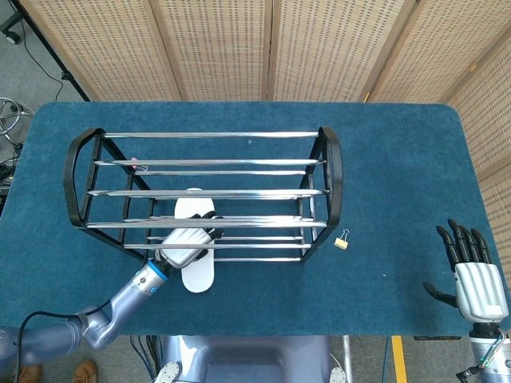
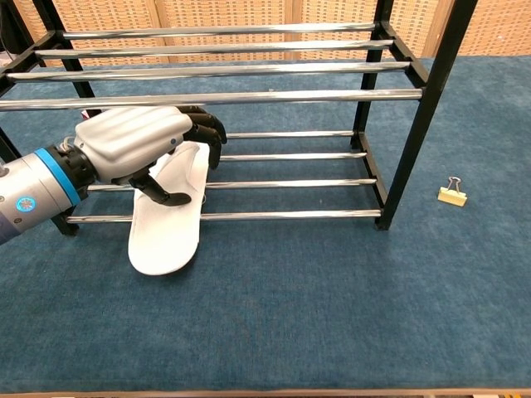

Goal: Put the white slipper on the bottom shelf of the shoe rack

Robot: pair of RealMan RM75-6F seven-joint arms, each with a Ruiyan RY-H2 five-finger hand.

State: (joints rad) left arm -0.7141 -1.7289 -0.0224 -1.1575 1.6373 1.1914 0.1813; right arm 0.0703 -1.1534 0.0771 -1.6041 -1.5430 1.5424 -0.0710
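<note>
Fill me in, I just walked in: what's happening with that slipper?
The left hand is over the slipper, fingers curled above its front end. The slipper lies partly on the rack's bottom bars, its heel end hanging out over the table, so it isn't fully shelved. Whether the hand grips it can't be told. The right hand is open, off to the side. A binder clip lies beside the rack.

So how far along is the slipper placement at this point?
Partly done: the white slipper lies across the shoe rack's bottom rails, heel overhanging onto the table. The left hand hovers curled over it, contact unclear. Left: push it fully in. The right hand idles open.
</note>
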